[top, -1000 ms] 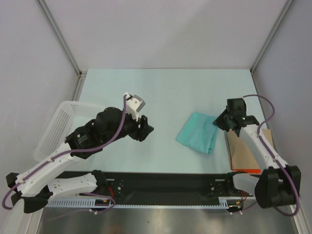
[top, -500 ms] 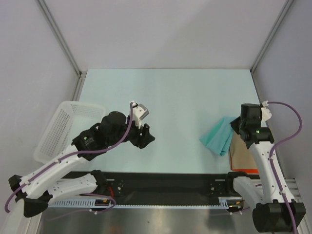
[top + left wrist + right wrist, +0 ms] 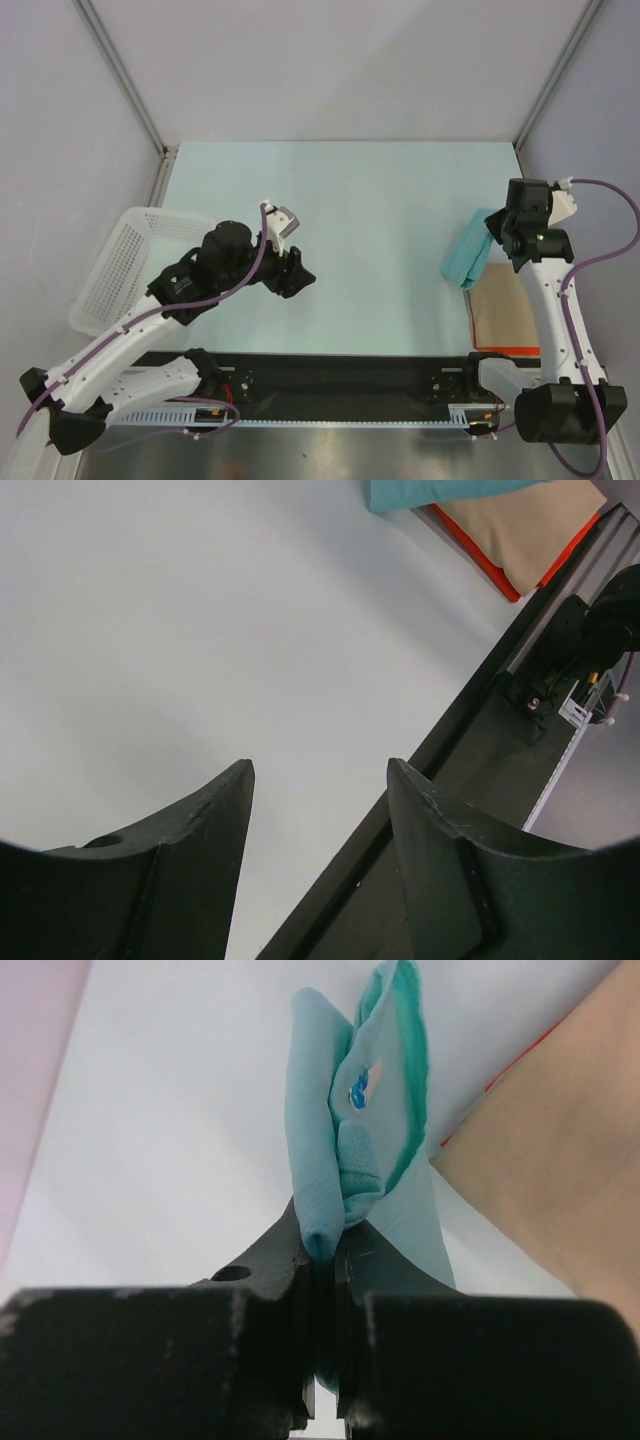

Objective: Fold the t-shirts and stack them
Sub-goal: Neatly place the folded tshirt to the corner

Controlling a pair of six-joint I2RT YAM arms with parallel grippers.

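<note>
A folded teal t-shirt (image 3: 470, 256) hangs at the right side of the table, pinched by my right gripper (image 3: 500, 238). In the right wrist view the cloth (image 3: 345, 1140) bunches out from between the shut jaws of that gripper (image 3: 325, 1250), and a small label shows on it. The shirt's lower edge lies beside the stack of folded t-shirts. My left gripper (image 3: 290, 275) stands open over bare table at the centre left, holding nothing. In the left wrist view its fingers (image 3: 215, 820) frame empty table, with the teal t-shirt (image 3: 440, 492) at the top edge.
A white mesh basket (image 3: 125, 265) sits at the left edge. In the stack, a red-orange folded t-shirt shows from under the tan one. A black rail (image 3: 350, 375) runs along the near edge of the table. Grey walls enclose the sides and back.
My right gripper has carried the folded t-shirt rightwards from the table's middle-right to beside the stack of folded t-shirts. The left arm shifted slightly, still open.
</note>
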